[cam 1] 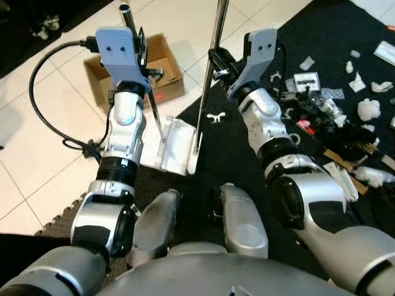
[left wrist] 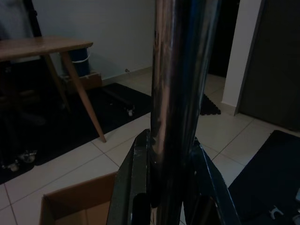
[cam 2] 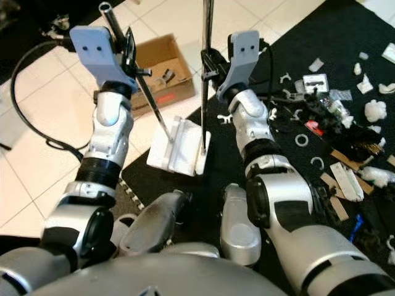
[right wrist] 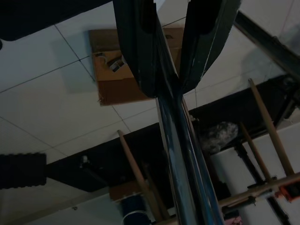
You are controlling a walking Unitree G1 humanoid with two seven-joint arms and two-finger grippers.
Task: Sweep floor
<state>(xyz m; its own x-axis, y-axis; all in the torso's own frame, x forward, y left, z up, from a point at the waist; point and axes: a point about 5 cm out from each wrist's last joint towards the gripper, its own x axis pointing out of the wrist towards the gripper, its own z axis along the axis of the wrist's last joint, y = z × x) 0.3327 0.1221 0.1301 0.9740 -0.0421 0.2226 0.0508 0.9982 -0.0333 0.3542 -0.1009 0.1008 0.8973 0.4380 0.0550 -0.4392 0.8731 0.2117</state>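
Two metal poles held upright, one in each gripper, over the mat edge.

Left gripper (cam 1: pixel 141 52): black jaws clenched on the dustpan handle (cam 1: pixel 150 92), a thin shiny steel tube slanting down to the white plastic dustpan (cam 1: pixel 174 148); the ribbed, boxy pan sits where pale glazed floor tiles (cam 1: pixel 37 154) meet the black mat (cam 1: pixel 228 154). Right gripper (cam 1: pixel 221 65): jaws clamped on the broom pole (cam 1: pixel 210 68), a straight polished metal rod standing near vertical, its lower end just beside the dustpan's right side. Open brown cardboard box (cam 1: pixel 163 74) on the tiles behind the pan. Litter (cam 1: pixel 333 105) scattered on the mat to the right: white fluffy wads, small plastic rings and clips, paper scraps, card strips. Thick black cable (cam 1: pixel 43 105) loops across the tiles on the left. Left wrist view: wooden worktop (left wrist: pixel 42 44) on splayed legs, dim room.
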